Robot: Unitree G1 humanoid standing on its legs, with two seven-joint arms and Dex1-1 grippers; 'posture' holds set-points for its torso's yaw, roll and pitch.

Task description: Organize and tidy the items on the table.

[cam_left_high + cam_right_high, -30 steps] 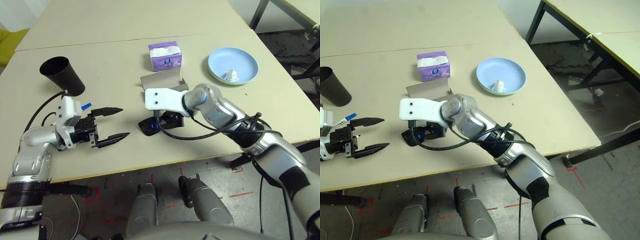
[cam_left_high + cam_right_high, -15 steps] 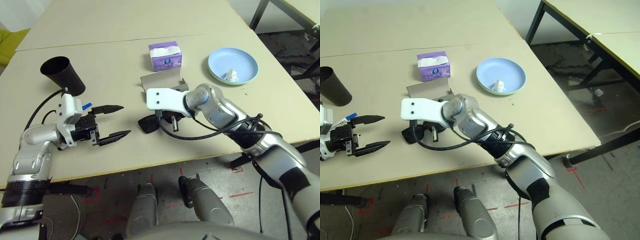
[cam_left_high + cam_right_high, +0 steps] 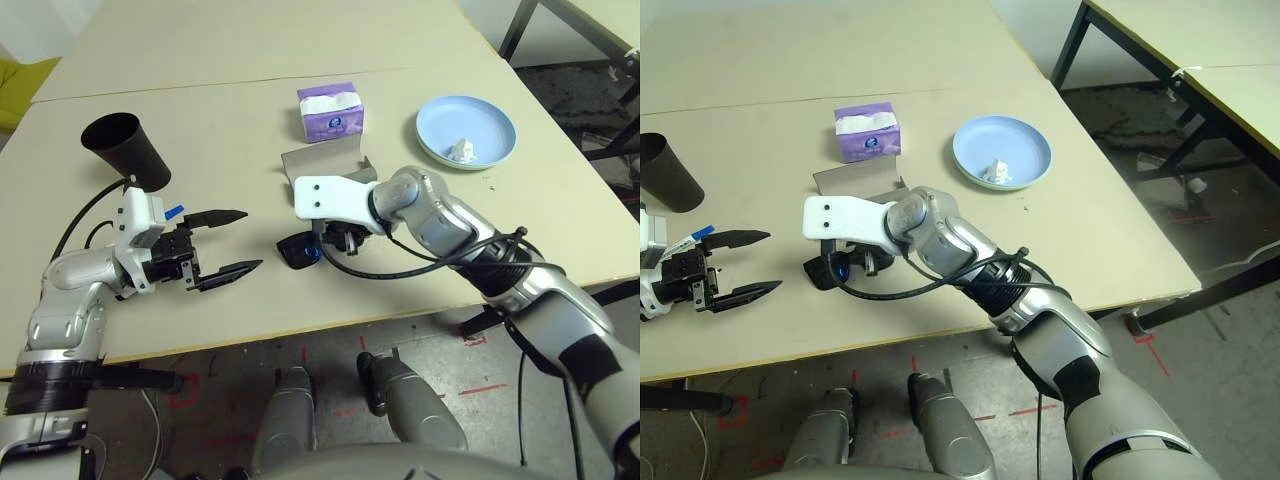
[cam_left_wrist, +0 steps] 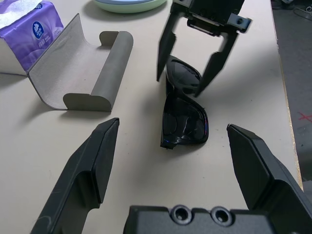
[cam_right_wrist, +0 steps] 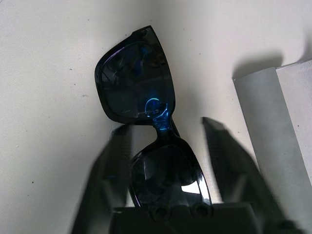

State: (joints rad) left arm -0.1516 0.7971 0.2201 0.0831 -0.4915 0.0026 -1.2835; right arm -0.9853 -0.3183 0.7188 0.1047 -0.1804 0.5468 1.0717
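I have the right tool (image 5: 168, 122) over the black sunglasses (image 5: 156, 114), open, its fingers straddling the far lens and bridge region, nothing gripped. The sunglasses lie on the table (image 3: 230, 310) just beside the grey glasses case (image 4: 80, 63), which stands open with its flap up. The left tool (image 3: 232, 245) is open and empty, pointing toward the sunglasses but apart from them.

Risk 1: the frame lies slanted between the right fingers; closing now may pinch a lens rim instead of the bridge, so the sunglasses could pivot or slip out. Cause: poor alignment of fingers and frame.

Risk 2: smooth lenses may skid under a one-sided first contact, and the table's near edge is not far off.

Risk 3: if both arms work here, the tools could collide over the sunglasses. Cause: facing approaches in a small space.

Risk 4: on the way to the case, a low lift may catch its flap and shove it into the purple tissue pack (image 3: 331, 112).

Elsewhere: black cup (image 3: 126, 152) upright near the left arm, a blue-capped marker (image 3: 690, 241) beside the left tool, paper wad (image 3: 462, 151) on the blue plate (image 3: 440, 122). Judgement: tidying is far from finished.
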